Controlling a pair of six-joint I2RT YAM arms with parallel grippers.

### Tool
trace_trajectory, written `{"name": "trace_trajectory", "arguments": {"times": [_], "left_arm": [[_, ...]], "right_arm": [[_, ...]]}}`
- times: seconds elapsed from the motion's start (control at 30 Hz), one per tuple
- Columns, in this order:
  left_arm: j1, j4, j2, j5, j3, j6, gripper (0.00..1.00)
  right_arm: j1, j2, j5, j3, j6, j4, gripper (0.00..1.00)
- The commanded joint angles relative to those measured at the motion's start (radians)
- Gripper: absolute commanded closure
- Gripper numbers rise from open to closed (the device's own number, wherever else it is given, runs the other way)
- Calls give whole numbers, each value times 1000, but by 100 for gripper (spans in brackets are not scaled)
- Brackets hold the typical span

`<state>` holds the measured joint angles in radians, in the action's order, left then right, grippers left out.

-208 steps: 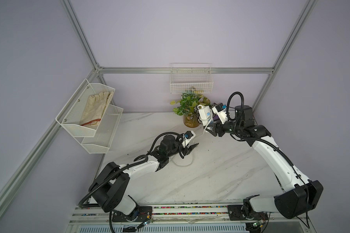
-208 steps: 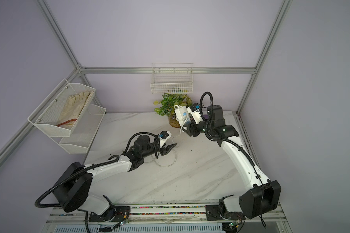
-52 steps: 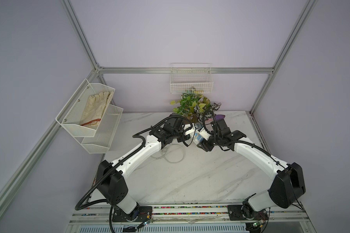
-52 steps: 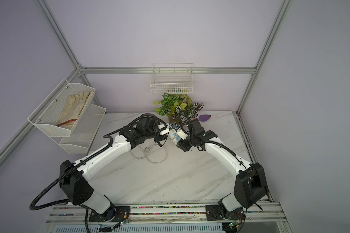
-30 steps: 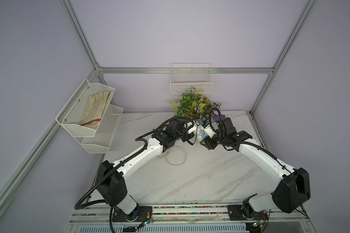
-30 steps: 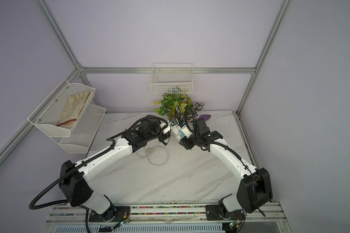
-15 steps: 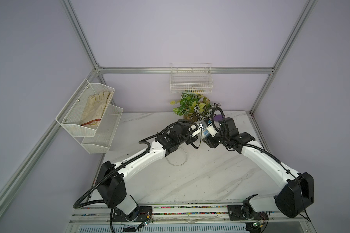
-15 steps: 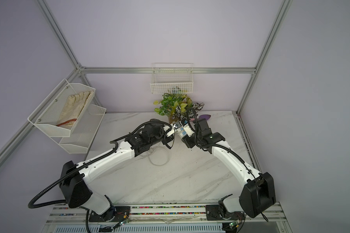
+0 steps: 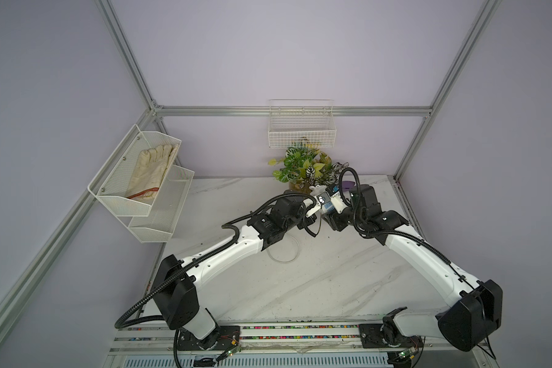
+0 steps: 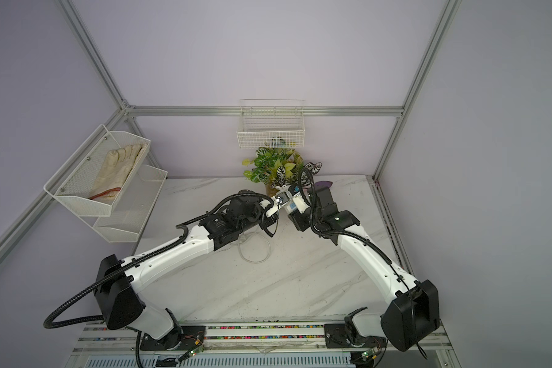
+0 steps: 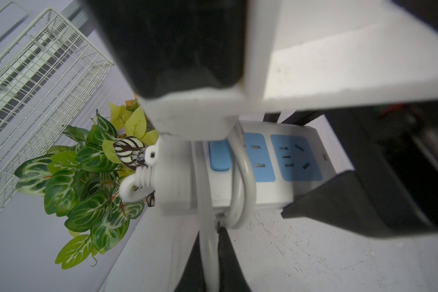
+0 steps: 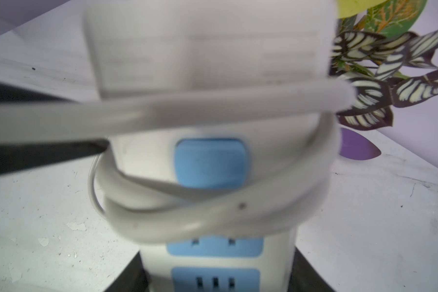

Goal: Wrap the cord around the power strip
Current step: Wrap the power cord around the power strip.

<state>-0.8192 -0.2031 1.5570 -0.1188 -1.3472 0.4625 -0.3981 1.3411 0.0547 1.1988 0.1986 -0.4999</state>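
Left tool point(image 9: 314, 209): at the power strip's point(image 9: 326, 204) free end, where the cord point(image 12: 213, 217) crosses; cannot tell whether it pinches anything.
Cord: wound loosely round the strip, slack looping on the counter point(image 9: 300, 286).
Power strip: raised off the counter.
Right tool point(image 9: 333, 211): pinching the power strip's socket end.

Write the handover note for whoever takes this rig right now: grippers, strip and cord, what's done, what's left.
Right gripper: shut on the power strip, held up off the table near the plant.
Left gripper: at the strip, with the cord running between its fingers. I cannot tell whether it is clamped.
Done: a couple of turns lie around the strip by its blue button.
Left: a slack loop of cord lies on the table. Wind it on.
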Motion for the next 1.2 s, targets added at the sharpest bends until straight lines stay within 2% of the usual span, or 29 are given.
{"name": "trace_trajectory", "arguments": {"times": [0.0,0.1,0.2,0.33,0.47,0.73,0.87,1.03,1.17], "left_arm": [[-14,-2,-86,26,92,-51,82],[-8,109,-102,48,154,-65,65],[8,183,-99,71,188,-89,53],[27,279,-102,71,239,-124,44],[81,385,-125,142,322,-203,35],[144,543,-59,251,442,-281,30],[154,597,12,264,415,-298,29],[159,610,93,333,366,-285,30],[176,653,143,320,360,-308,32]], "right_arm": [[65,-46,-100,37,-117,156,100],[65,-52,-39,41,-106,155,100],[64,-45,5,54,-90,124,100],[65,-49,41,52,-67,109,100],[64,-45,83,74,-57,86,100],[64,-15,167,162,-48,-9,100],[64,8,190,202,-37,-71,100],[65,10,206,229,-33,-118,100],[64,10,222,249,-31,-142,100]]}}
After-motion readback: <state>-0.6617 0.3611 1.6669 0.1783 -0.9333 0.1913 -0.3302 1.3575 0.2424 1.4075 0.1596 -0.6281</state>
